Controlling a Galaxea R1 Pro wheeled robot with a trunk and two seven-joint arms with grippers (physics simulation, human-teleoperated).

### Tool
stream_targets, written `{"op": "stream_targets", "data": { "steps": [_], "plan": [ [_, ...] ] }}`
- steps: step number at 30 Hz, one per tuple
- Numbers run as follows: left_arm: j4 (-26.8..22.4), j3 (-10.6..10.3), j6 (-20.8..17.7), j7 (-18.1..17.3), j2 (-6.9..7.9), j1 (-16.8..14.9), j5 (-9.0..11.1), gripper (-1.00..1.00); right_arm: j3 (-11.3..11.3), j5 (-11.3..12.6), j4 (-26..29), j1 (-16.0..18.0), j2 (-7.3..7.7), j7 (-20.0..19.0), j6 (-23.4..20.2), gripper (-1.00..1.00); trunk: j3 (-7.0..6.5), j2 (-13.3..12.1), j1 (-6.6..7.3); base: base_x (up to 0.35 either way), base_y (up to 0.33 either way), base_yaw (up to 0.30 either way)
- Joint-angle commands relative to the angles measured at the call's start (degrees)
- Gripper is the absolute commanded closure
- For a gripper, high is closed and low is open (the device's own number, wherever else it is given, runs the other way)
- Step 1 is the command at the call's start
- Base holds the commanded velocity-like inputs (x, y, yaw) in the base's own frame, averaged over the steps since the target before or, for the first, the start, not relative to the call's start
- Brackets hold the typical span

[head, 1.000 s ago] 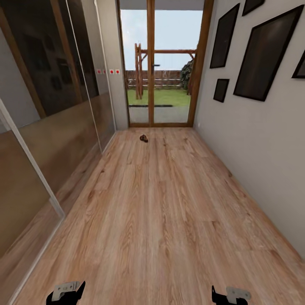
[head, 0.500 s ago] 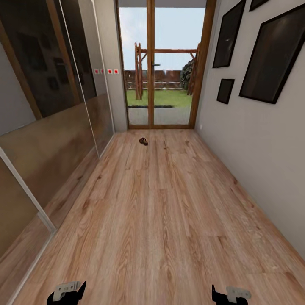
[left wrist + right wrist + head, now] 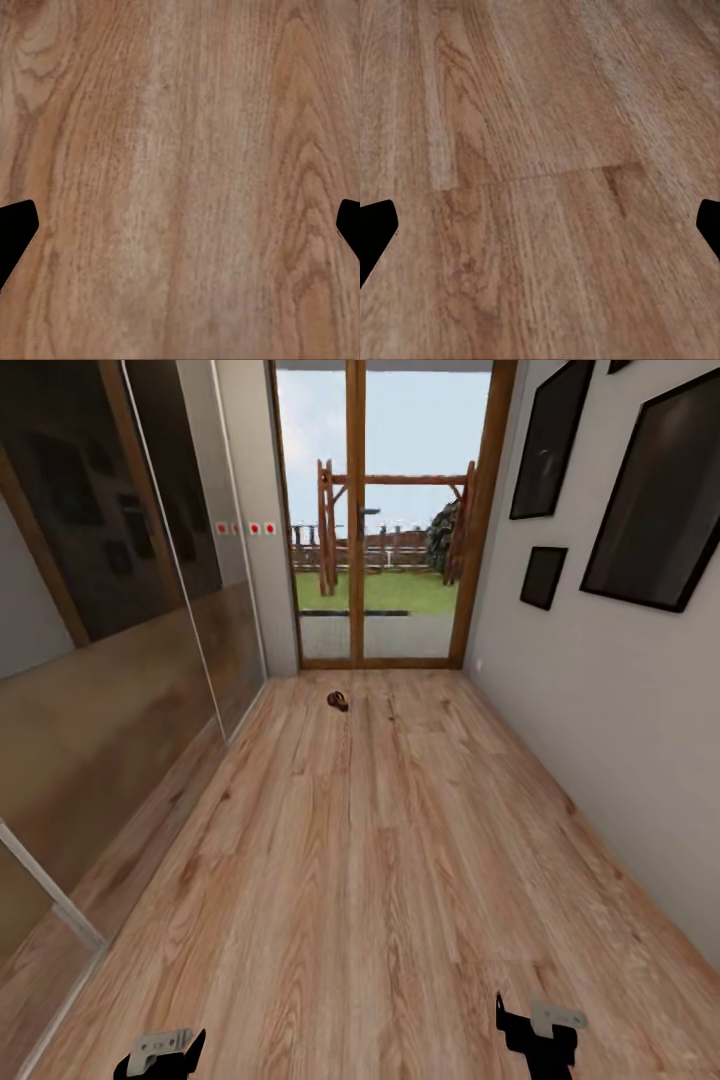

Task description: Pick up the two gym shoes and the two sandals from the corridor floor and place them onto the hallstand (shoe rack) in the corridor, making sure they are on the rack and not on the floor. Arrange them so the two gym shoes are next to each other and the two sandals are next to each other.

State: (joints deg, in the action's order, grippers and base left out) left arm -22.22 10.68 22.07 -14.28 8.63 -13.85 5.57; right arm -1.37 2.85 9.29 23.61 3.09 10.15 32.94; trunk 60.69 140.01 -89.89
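Your view has rolled forward down the corridor floor [image 3: 380, 880], and your right claw [image 3: 537, 1032] now sits higher. One brown sandal [image 3: 338, 701] lies far ahead near the glass door [image 3: 385, 510]. Both claws, left [image 3: 160, 1052] included, hang spread apart, holding nothing.

Wood-plank floor [image 3: 380, 880], mirrored wardrobe [image 3: 110, 610], glass door [image 3: 385, 520], framed pictures [image 3: 660, 500].

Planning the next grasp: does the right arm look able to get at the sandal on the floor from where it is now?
Probably not yet. The sandal lies far down the corridor by the glass door, while the right gripper hangs open over bare floor near the robot. Nothing blocks the way; the base just needs to drive closer.
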Motion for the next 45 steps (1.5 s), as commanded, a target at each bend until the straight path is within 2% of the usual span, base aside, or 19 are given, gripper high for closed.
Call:
{"op": "stream_targets", "data": {
  "steps": [1, 45],
  "plan": [
    [0.06, 0.18, -0.01, -0.57, -0.01, -0.04, 0.58, -1.0, -0.09, 0.28, -0.03, 0.03, 0.03, -0.18, 0.23, -1.0, 0.05, 0.02, -0.02, 0.339, 0.0, 0.0],
    [0.04, 0.21, -0.01, -0.57, -0.02, -0.04, 0.57, -1.0, -0.04, 0.31, -2.45, 0.03, 0.34, 0.05, 0.19, -1.0, 0.05, 0.02, -0.02, 0.339, 0.0, 0.0]
  ]
}}
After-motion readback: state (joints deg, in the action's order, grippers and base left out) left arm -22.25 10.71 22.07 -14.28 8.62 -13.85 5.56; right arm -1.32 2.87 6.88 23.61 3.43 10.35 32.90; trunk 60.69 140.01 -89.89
